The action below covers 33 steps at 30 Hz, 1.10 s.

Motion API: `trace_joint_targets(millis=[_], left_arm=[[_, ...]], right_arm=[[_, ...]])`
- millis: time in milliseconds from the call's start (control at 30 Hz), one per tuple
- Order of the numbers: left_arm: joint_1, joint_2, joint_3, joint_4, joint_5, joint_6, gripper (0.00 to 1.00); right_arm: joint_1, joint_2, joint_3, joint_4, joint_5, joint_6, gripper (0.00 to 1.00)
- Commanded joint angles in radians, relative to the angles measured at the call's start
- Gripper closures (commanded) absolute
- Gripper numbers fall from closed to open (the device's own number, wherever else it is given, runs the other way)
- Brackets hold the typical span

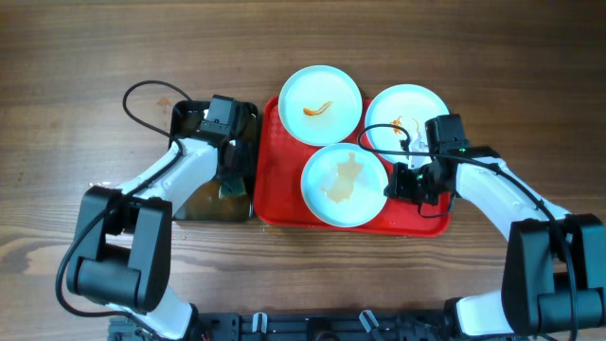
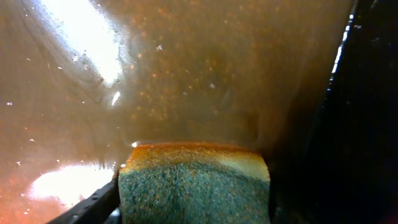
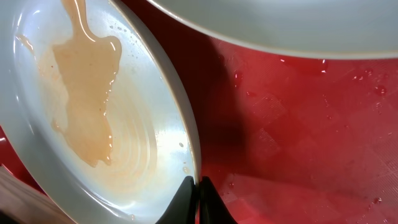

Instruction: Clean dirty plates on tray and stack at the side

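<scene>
Three pale dirty plates lie on the red tray (image 1: 273,204): one at the back (image 1: 320,92), one at the right (image 1: 407,118), one at the front (image 1: 344,184). Each has orange-brown sauce. My right gripper (image 1: 393,187) is shut on the right rim of the front plate; the right wrist view shows its jaws (image 3: 198,186) pinching that rim, with the plate (image 3: 93,112) to the left and the tray (image 3: 298,137) to the right. My left gripper (image 1: 229,186) is closing on a green-and-yellow sponge (image 2: 194,186) inside the black tray (image 1: 180,114).
The black tray stands left of the red tray and holds brown murky liquid (image 2: 186,74); its dark wall (image 2: 367,124) is to the sponge's right. The right plate's rim (image 3: 280,25) overhangs at the top of the right wrist view. Bare wood table lies all around.
</scene>
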<state>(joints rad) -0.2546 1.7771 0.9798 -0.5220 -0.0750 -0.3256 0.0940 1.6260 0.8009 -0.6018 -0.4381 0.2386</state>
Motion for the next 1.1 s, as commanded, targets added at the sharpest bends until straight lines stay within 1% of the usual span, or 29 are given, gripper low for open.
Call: trace_joint_targets(millis=[0,33,67,133,167,200,233,267,300,367,433,467,500,533,567,633,667,700,767,833,933,967,1000,1033,1067], left_arm=[[0.002,0.050,-0.008,0.002,0.047,0.004,0.45],[0.002,0.054,-0.008,0.002,0.055,0.005,0.84],[0.002,0.054,-0.007,0.003,0.055,0.004,0.96],[0.002,0.054,-0.007,0.011,0.051,0.005,0.96],[0.002,0.050,-0.006,0.010,0.019,0.006,0.96],[0.002,0.045,-0.006,0.010,0.002,0.006,0.92],[0.002,0.040,-0.006,0.008,0.003,0.005,0.57],[0.002,0.036,-0.006,-0.009,0.004,0.004,0.47],[0.002,0.035,-0.006,-0.032,0.017,0.004,0.46],[0.001,0.035,-0.006,-0.097,0.095,0.005,0.48],[0.002,0.035,-0.006,-0.111,0.124,0.005,0.55],[0.002,0.035,-0.006,-0.111,0.123,0.005,0.89],[0.002,0.035,-0.006,-0.110,0.123,0.005,0.96],[0.002,0.035,-0.006,-0.106,0.122,0.006,0.96],[0.002,0.035,-0.006,-0.096,0.119,0.008,0.96],[0.003,0.035,0.014,-0.092,0.064,0.008,0.96],[0.003,0.034,0.032,-0.093,0.039,0.008,0.79],[0.002,0.033,0.043,-0.093,0.038,0.008,0.57],[0.001,0.033,0.043,-0.134,0.060,0.003,0.50],[0.002,0.033,0.043,-0.209,0.143,0.004,0.48],[0.001,0.033,0.043,-0.258,0.164,0.004,0.49],[0.002,0.034,0.042,-0.257,0.164,0.004,0.55],[0.002,0.034,0.042,-0.256,0.164,0.004,0.68],[0.002,0.034,0.042,-0.254,0.164,0.005,0.88],[0.002,0.033,0.042,-0.253,0.164,0.005,0.96]], right_arm=[[0.000,0.013,-0.008,-0.005,-0.005,-0.003,0.96],[0.000,0.013,-0.008,-0.005,-0.005,-0.003,0.96],[0.000,0.013,-0.008,-0.008,-0.005,-0.003,0.96],[0.000,0.013,-0.008,-0.008,-0.005,-0.003,0.96],[0.000,0.013,-0.008,-0.008,-0.005,-0.003,0.96],[0.000,0.013,-0.008,-0.009,-0.005,-0.003,0.96],[0.000,0.013,-0.008,-0.009,-0.005,-0.003,0.96],[0.000,0.013,-0.008,-0.009,-0.004,-0.003,0.96],[0.000,0.013,-0.008,-0.008,-0.005,-0.003,0.96],[0.000,0.013,-0.008,-0.008,-0.004,-0.003,0.96],[0.000,0.013,-0.008,-0.008,-0.005,-0.003,0.96],[0.000,0.013,-0.008,-0.009,-0.005,-0.003,0.96],[0.000,0.013,-0.008,-0.009,-0.005,-0.003,0.96],[0.000,0.013,-0.008,-0.009,-0.005,-0.003,0.96],[0.000,0.013,-0.008,-0.009,-0.005,-0.003,0.96],[0.000,0.013,-0.008,-0.011,-0.005,-0.003,0.96],[0.000,0.013,-0.008,-0.012,-0.004,-0.003,0.96],[0.000,0.013,-0.008,-0.012,-0.004,-0.003,0.96],[0.000,0.013,-0.008,-0.013,-0.005,-0.003,0.95],[0.000,0.013,-0.008,-0.012,-0.004,-0.003,0.96],[0.000,0.013,-0.008,-0.013,-0.005,-0.003,0.96],[0.000,0.013,-0.008,-0.013,-0.005,-0.003,0.96],[0.000,0.013,-0.008,-0.012,-0.004,-0.003,0.96],[0.000,0.013,-0.008,-0.012,-0.005,-0.003,0.96],[0.000,0.013,-0.008,-0.012,-0.004,-0.003,0.96]])
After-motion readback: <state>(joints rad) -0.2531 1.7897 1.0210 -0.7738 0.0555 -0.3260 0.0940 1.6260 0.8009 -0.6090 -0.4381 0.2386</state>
